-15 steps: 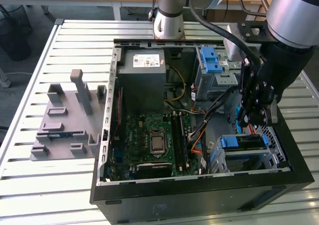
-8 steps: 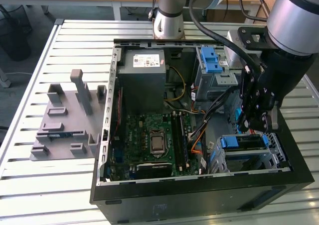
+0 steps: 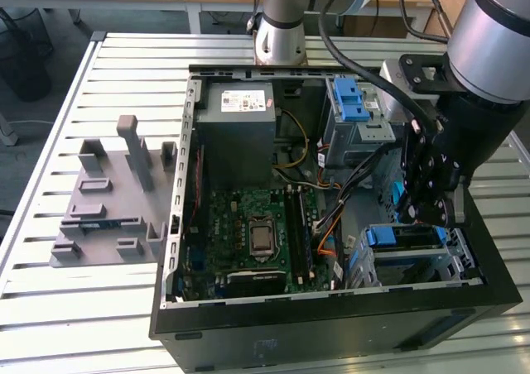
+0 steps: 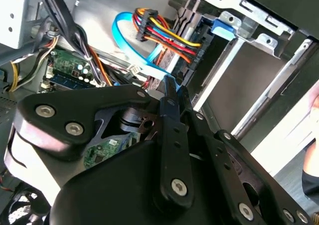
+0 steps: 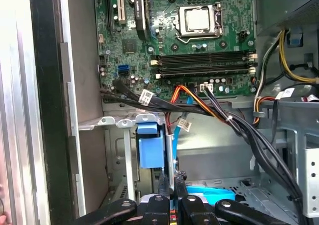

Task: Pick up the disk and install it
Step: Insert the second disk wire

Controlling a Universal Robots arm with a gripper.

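Note:
The disk (image 3: 407, 243) lies in the lower drive cage at the case's front corner, on the exterior view's right, with its blue end bracket (image 3: 381, 236) facing the motherboard. That blue end bracket (image 5: 149, 146) also appears in the first wrist view (image 4: 222, 26). My gripper (image 3: 432, 217) hangs just above that cage. Its fingers (image 4: 169, 93) stand close together around the end of a thin blue data cable (image 4: 149, 58). The same blue data cable (image 5: 175, 150) runs down between the fingertips (image 5: 162, 179). A bundle of coloured power wires (image 4: 164, 36) ends at a black plug beside the disk.
The open computer case (image 3: 331, 312) lies on a slatted metal table (image 3: 91, 308). Inside are the motherboard (image 3: 257, 233), a grey power-supply box (image 3: 240, 130) and an upper drive cage with a blue latch (image 3: 352, 101). A grey fixture (image 3: 116, 200) stands outside the case on the exterior view's left.

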